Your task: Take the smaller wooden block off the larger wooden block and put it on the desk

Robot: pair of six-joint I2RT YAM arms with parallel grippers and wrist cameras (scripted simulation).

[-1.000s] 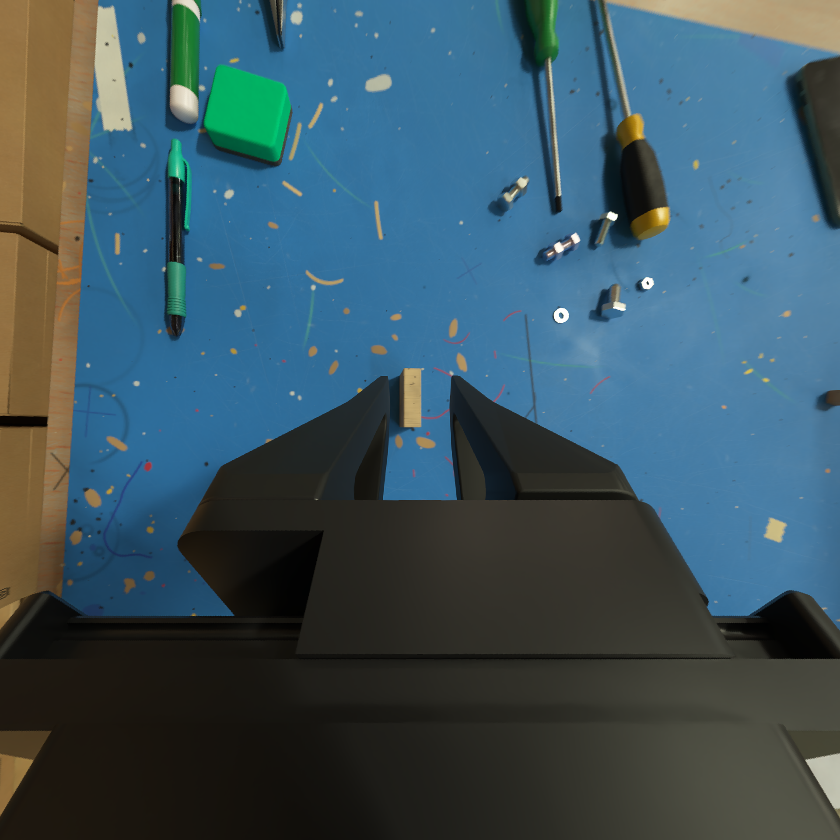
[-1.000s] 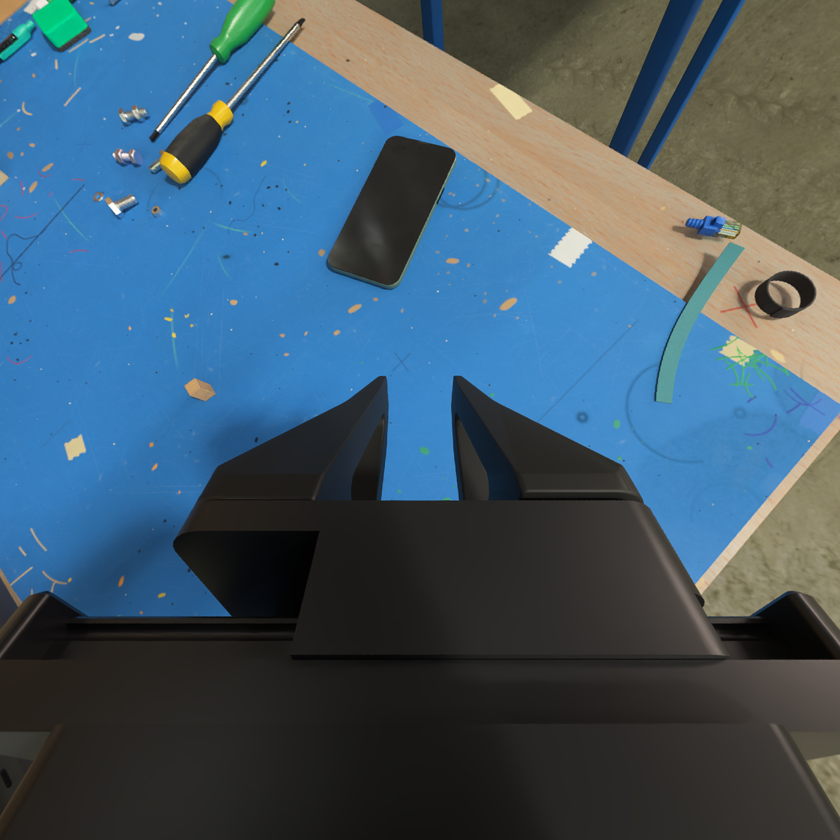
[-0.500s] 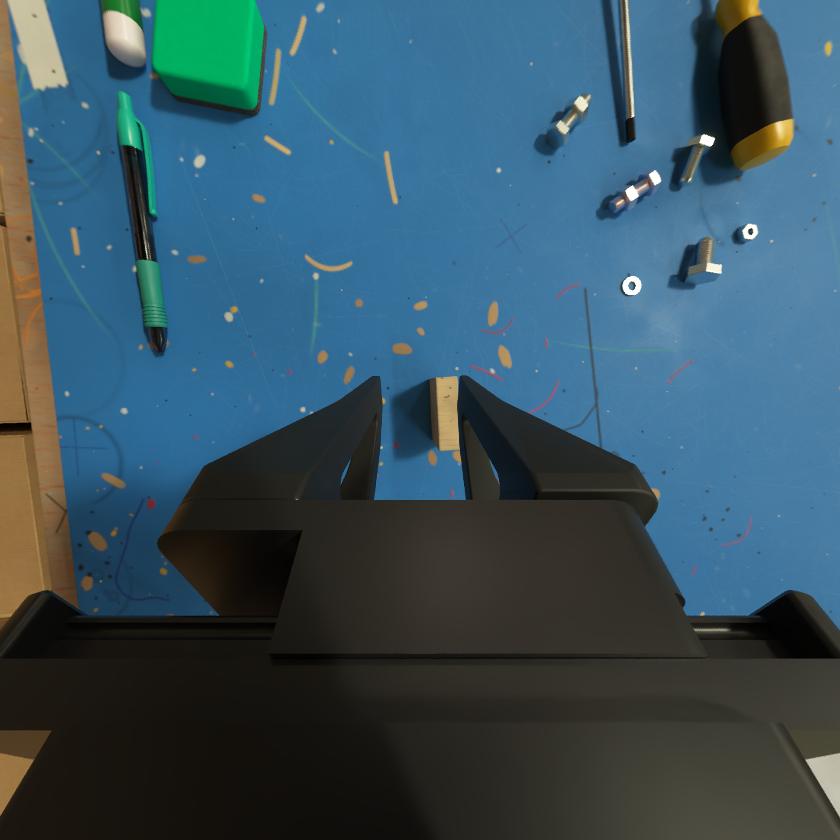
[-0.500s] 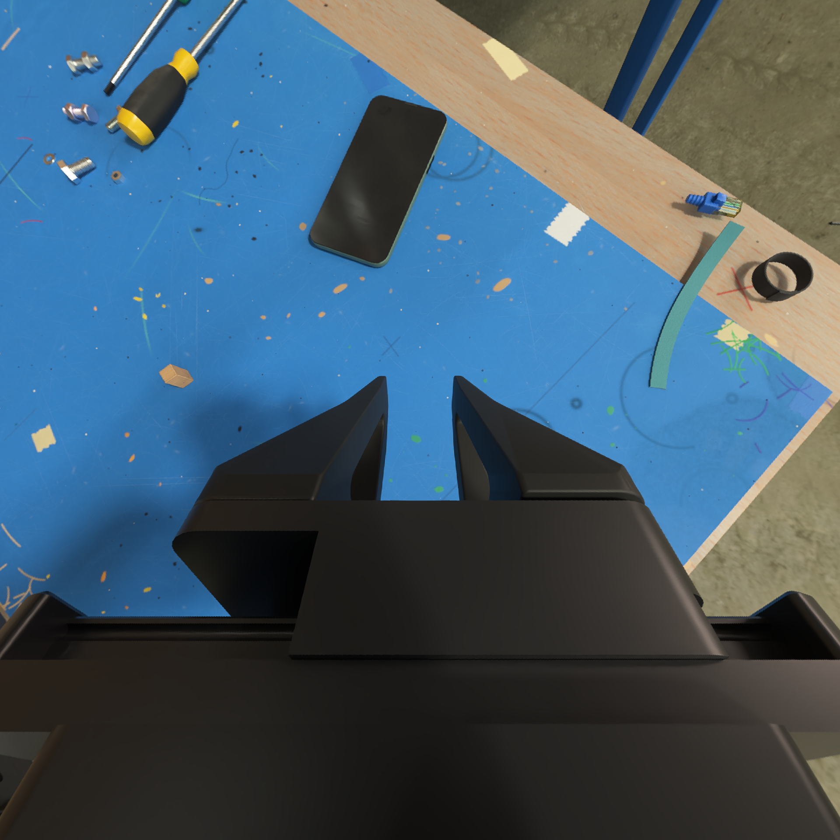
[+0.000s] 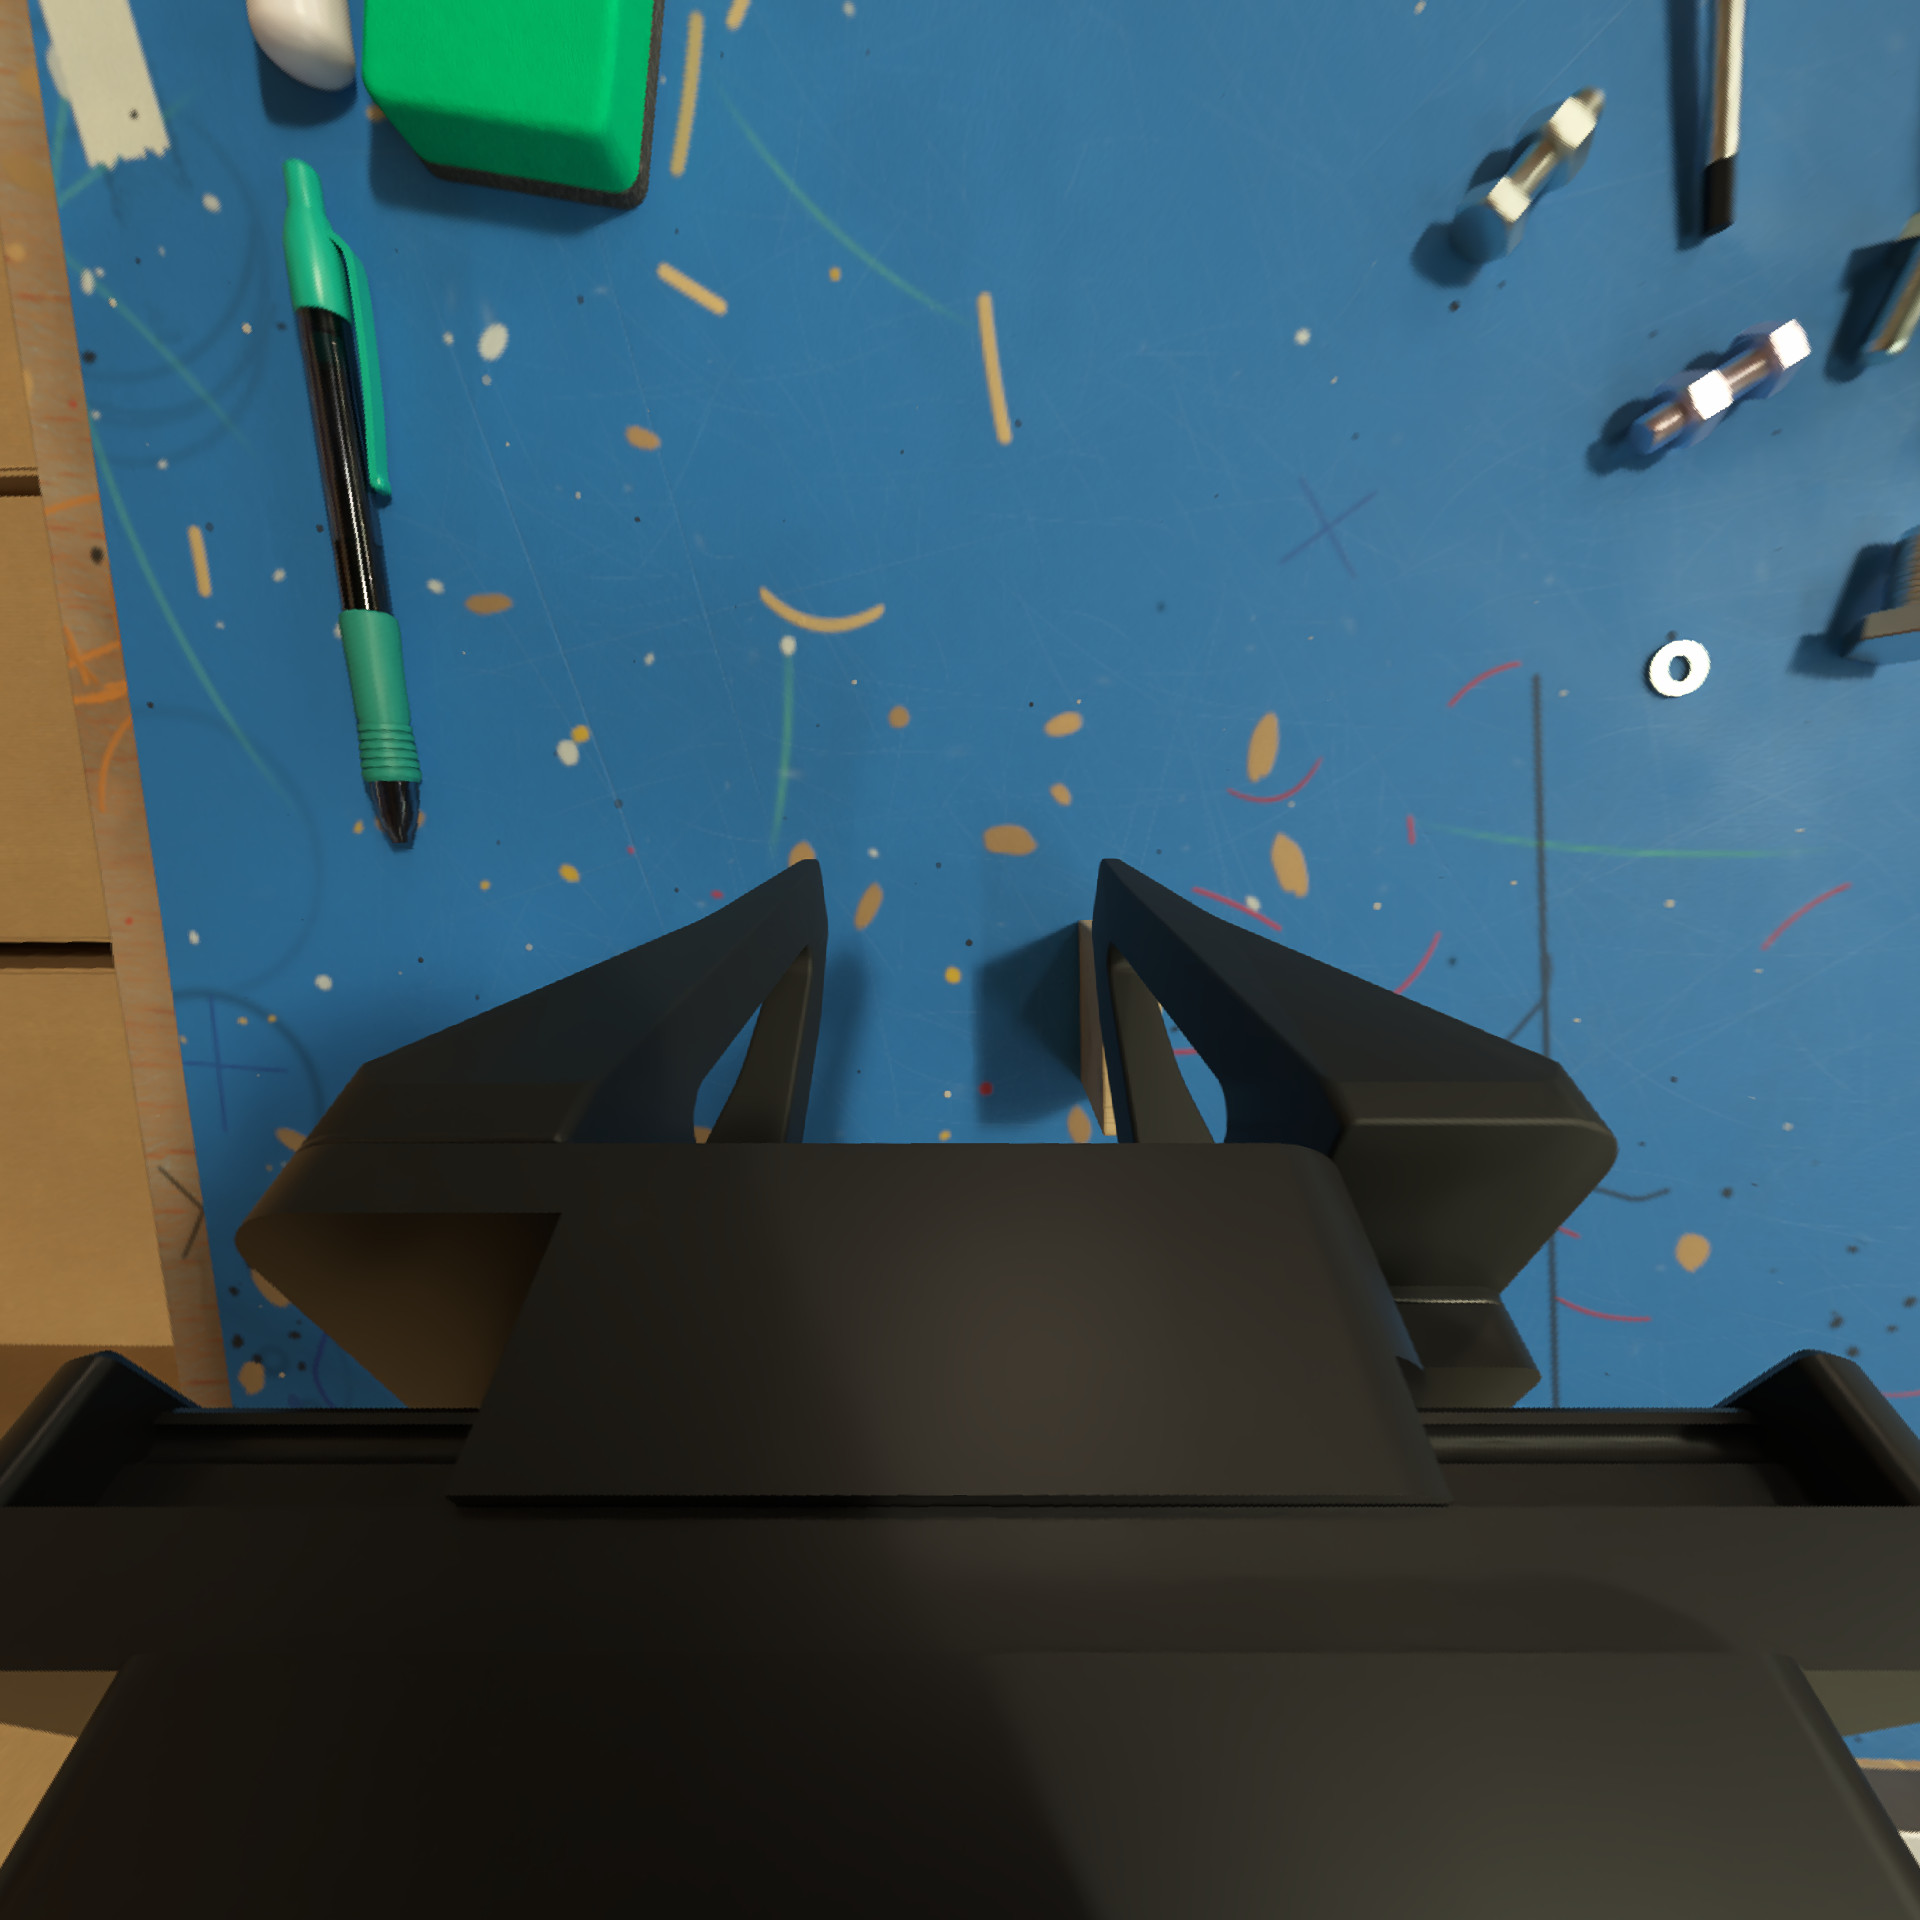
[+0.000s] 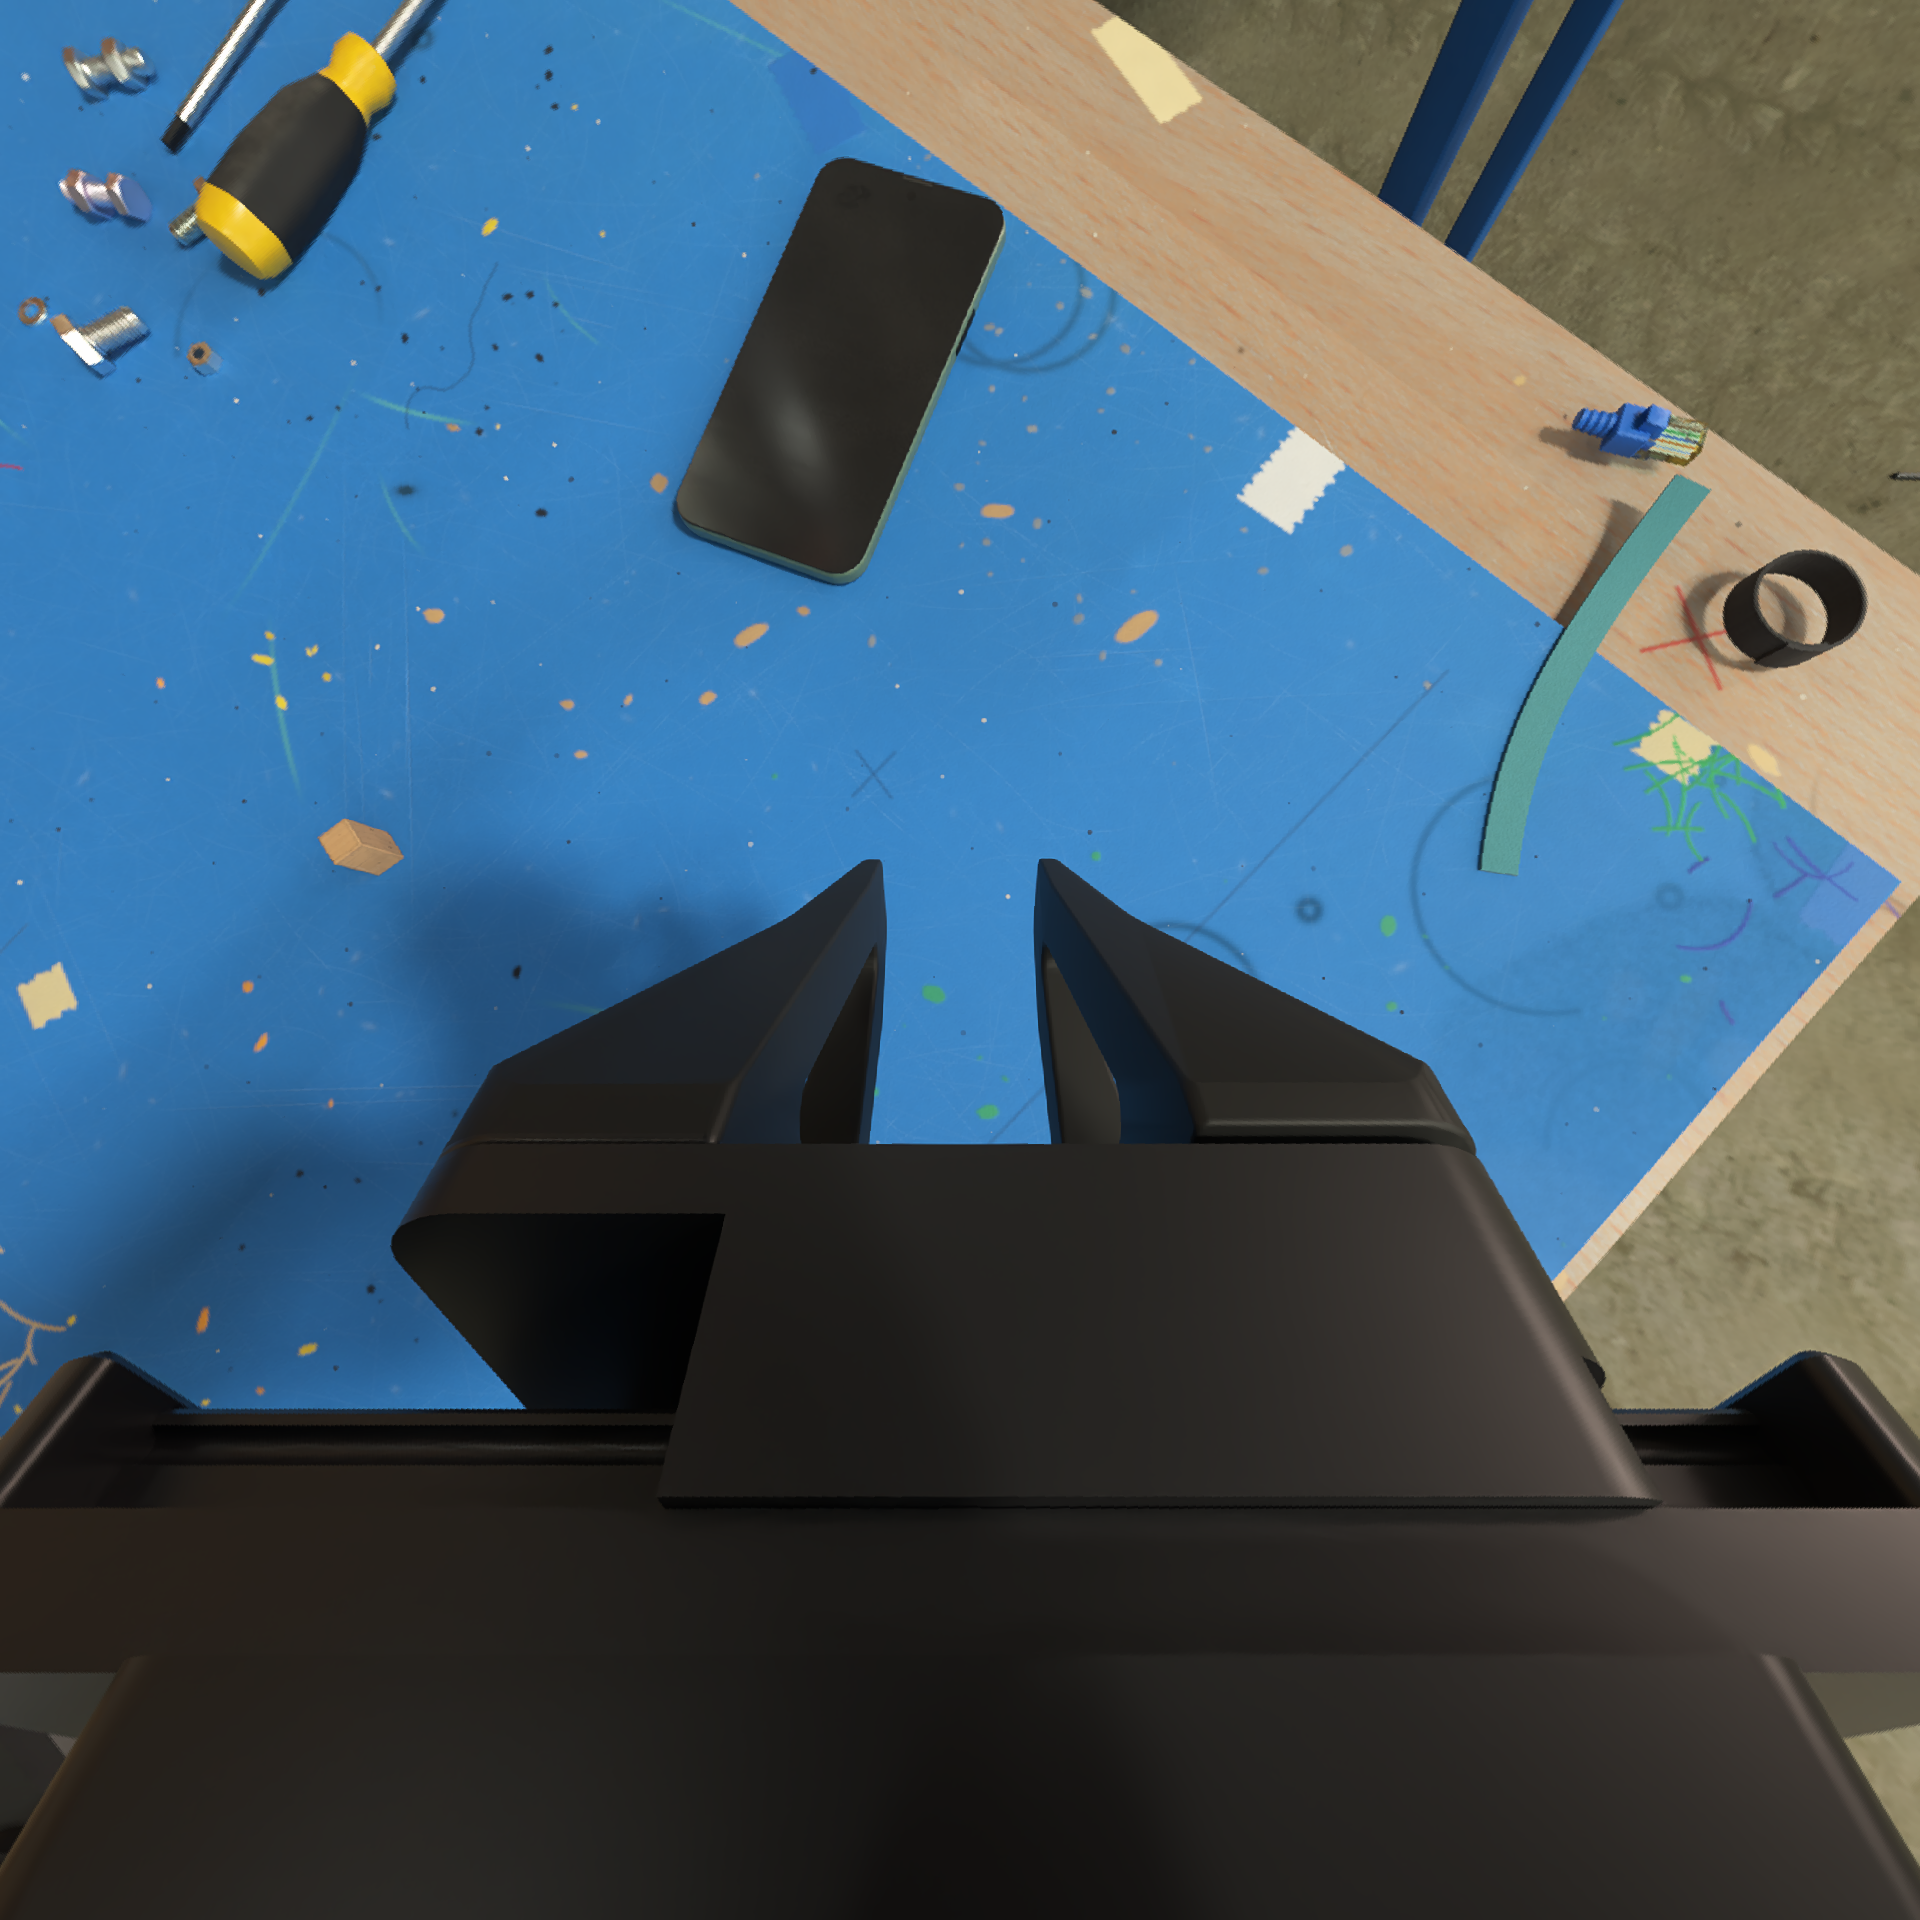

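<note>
In the left wrist view, my left gripper (image 5: 961, 868) is open wide, low over the blue mat (image 5: 1143, 468). A pale wooden block (image 5: 1089, 997) stands on edge below the jaws, mostly under the right finger, which hides most of it. A wide gap lies between it and the left finger. In the right wrist view, my right gripper (image 6: 960, 864) hangs above the mat with its jaws a little apart and nothing between them. A small tan wooden block (image 6: 358, 844) lies alone on the mat, to its left.
A green pen (image 5: 348, 499), a green eraser (image 5: 509, 94), bolts (image 5: 1714, 390) and a washer (image 5: 1678, 667) lie around the left gripper, and cardboard boxes (image 5: 42, 727) stand at the left. A phone (image 6: 842, 369), a screwdriver (image 6: 291, 156), a black ring (image 6: 1792, 608) and the desk edge (image 6: 1714, 1112) show near the right gripper.
My left gripper has come lower and opened wider. The pale block has gone from mid-gap to mostly under the right finger. The right gripper has drifted slightly with its jaws unchanged.
</note>
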